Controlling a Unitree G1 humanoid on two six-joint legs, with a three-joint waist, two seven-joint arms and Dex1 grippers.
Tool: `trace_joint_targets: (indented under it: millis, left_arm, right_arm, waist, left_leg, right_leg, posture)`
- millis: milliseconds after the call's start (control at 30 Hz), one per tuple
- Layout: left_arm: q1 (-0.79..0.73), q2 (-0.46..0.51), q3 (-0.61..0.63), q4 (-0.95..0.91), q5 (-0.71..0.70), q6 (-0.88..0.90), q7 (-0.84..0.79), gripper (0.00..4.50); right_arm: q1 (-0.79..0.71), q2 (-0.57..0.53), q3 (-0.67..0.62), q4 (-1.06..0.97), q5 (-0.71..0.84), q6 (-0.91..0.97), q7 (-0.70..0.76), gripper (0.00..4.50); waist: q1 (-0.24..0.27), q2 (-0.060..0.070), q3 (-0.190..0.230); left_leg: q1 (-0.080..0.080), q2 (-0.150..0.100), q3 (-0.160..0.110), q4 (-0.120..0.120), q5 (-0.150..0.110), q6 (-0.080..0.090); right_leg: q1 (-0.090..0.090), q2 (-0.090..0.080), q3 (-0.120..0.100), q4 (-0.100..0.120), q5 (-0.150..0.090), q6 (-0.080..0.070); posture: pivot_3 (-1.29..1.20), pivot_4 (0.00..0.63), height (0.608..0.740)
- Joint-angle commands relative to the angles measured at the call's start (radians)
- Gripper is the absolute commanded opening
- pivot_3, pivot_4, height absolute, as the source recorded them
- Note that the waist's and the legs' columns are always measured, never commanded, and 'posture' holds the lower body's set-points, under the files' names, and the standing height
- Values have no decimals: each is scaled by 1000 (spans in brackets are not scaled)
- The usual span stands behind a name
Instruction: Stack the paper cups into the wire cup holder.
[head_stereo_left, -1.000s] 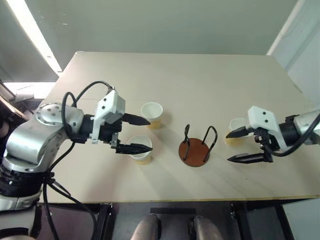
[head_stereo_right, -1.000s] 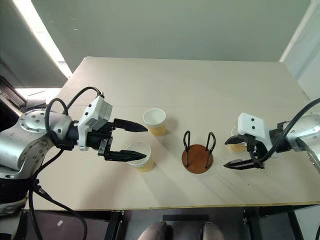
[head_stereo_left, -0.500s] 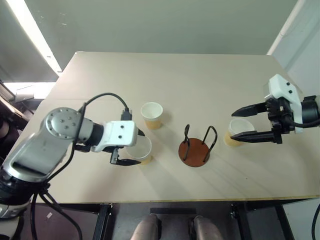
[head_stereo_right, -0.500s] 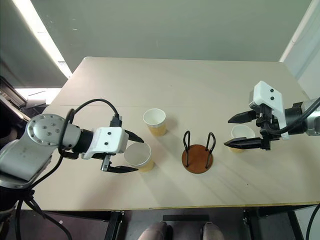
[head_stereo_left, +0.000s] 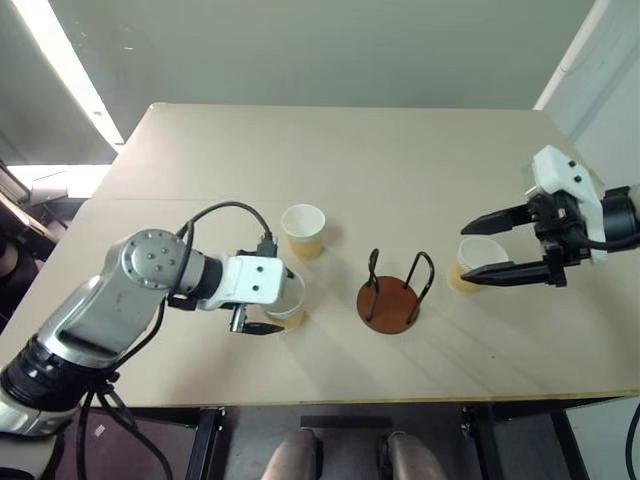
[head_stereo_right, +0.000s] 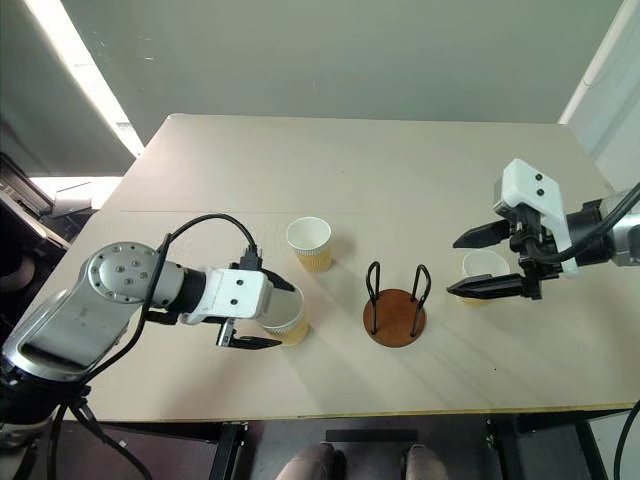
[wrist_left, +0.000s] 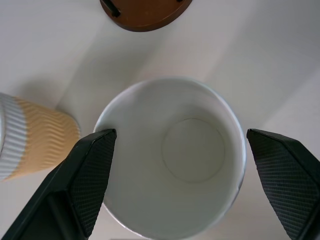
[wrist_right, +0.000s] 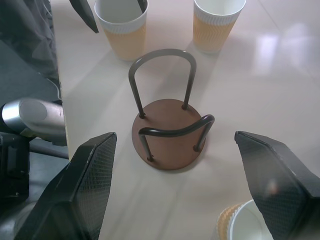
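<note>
Pale wooden table (head_stereo_left: 400, 170), grey wall behind. Near cup (head_stereo_right: 284, 318) stands upright left of the empty holder (head_stereo_right: 396, 312), a second cup (head_stereo_right: 311, 243) behind it. My left gripper (wrist_left: 175, 170) straddles its rim, jaws wide, nothing held. Step: first pick. Next I close, lift, carry to holder. Right gripper (head_stereo_right: 487, 262) hangs wide above the third cup (head_stereo_right: 482, 270)

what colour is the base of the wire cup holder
Reddish-brown, on the wire cup holder; clearest in the right wrist view.
</note>
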Motion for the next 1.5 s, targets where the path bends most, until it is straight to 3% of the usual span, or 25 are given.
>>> trace_joint_targets:
  millis: [33, 167, 500, 533, 867, 1100, 1300, 1500]
  left_arm:
    - [-7, -8, -4, -5, 15, -30, -17, 4500]
    - [-7, -15, -5, -13, 7, -70, -46, 3964]
    - [11, 44, 44, -23, -50, -159, -156, 246]
    - [11, 47, 47, -21, -52, -162, -160, 38]
    - [-28, 33, 64, 6, -88, -132, -184, 38]
    - [-268, -27, 89, 101, -208, -12, -234, 38]
    - [-537, -157, 114, 207, -385, 166, -270, 38]
    - [-759, -349, 28, 403, -381, 137, -337, 38]
  right_arm:
    - [-13, -12, -22, -19, 10, -1, -10, 3899]
    - [3, -2, -49, -38, 40, 2, -20, 3927]
    - [22, 6, -88, -43, 80, -33, -19, 3927]
    - [22, 6, -88, -40, 80, -37, -19, 3927]
    - [10, 43, -78, 10, 48, -129, -25, 3927]
    - [-15, 21, -73, 79, 25, -153, -3, 3927]
    - [-5, 4, -99, 110, 28, -147, -6, 3927]
    - [55, -27, -143, 105, 30, -139, -14, 3927]
  waist:
    - [0, 0, 0]
    - [0, 0, 0]
    - [-1, 0, 0]
    - [0, 0, 0]
    - [0, 0, 0]
    - [2, 0, 0]
    - [2, 0, 0]
    - [10, 0, 0]
  left_leg:
    - [0, 0, 0, 0, 0, 0]
    - [0, 0, 0, 0, 0, 0]
    - [0, 0, 0, 0, 0, 0]
    - [0, 0, 0, 0, 0, 0]
    - [0, 0, 0, 0, 0, 0]
    - [-1, 0, 0, 1, 0, 1]
    - [-3, 0, 0, 1, 0, 1]
    - [-6, 0, 0, 2, -1, 2]
  right_leg:
    - [0, 0, 0, 0, 0, 0]
    - [0, 0, 0, 0, 0, 0]
    - [0, 0, 0, 0, 0, 0]
    - [0, 0, 0, 0, 0, 0]
    - [0, 0, 0, 1, 0, 0]
    - [0, 0, 0, 1, 0, 0]
    - [-1, -1, -1, 2, 0, 1]
    - [-1, -1, -1, 0, 1, 2]
  posture:
    - [0, 150, 740]
    - [0, 150, 740]
    - [0, 150, 740]
    - [0, 150, 740]
    - [0, 150, 740]
    - [0, 150, 740]
    - [0, 150, 740]
    - [0, 150, 740]
